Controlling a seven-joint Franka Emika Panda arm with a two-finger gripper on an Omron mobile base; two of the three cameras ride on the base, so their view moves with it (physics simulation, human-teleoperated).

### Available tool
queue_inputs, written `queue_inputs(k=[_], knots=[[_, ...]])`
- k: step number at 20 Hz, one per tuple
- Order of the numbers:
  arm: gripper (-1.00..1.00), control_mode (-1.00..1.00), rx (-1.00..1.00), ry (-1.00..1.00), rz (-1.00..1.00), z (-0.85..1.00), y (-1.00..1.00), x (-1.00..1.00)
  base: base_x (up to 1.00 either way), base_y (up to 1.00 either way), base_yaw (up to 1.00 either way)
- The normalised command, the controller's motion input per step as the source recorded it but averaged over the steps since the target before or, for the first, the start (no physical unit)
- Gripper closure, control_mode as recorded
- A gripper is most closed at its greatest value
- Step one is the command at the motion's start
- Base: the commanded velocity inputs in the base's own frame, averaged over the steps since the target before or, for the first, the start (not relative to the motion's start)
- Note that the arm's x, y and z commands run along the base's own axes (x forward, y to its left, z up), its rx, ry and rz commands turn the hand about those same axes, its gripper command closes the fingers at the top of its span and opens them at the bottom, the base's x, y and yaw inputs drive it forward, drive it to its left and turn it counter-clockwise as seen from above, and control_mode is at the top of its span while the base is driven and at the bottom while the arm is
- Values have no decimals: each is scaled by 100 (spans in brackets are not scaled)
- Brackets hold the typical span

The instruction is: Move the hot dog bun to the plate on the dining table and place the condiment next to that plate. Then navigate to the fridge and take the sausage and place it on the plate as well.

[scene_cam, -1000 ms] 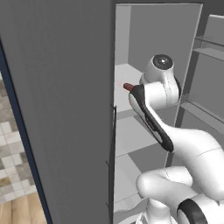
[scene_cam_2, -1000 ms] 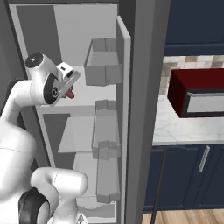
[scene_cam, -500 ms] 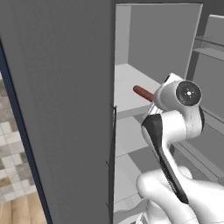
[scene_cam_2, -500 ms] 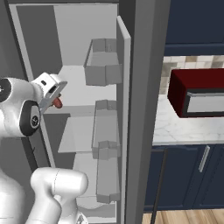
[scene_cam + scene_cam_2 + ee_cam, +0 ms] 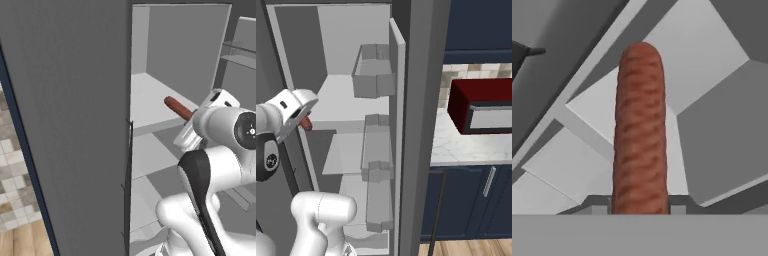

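The sausage point(image 5: 639, 135), reddish brown and ridged, stands straight out from my gripper point(image 5: 639, 206), whose jaws are shut on its near end. In the left base view the sausage point(image 5: 176, 107) juts up and left from the white hand, above the fridge's upper shelf point(image 5: 150, 92). In the right base view only its red tip point(image 5: 306, 123) peeks out beside the hand, in front of the open fridge point(image 5: 346, 60).
The fridge's grey outer wall point(image 5: 65, 125) stands close on the left. The open door with its bins point(image 5: 376, 75) stands to the right of the arm. Beyond the door are a red microwave point(image 5: 481, 107) on a marble counter point(image 5: 456, 147) and dark blue cabinets point(image 5: 476, 200).
The arm has drawn back from the fridge shelf with the sausage in its grip. The hand has swung right in the left base view, and left and down in the right base view.
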Motion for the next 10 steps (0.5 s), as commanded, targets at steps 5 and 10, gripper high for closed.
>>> queue_inputs(k=[5,10], knots=[[100,100,0,0,0,0,0,0,-79,11,-3],[100,100,0,0,0,0,0,0,-83,31,-7]])
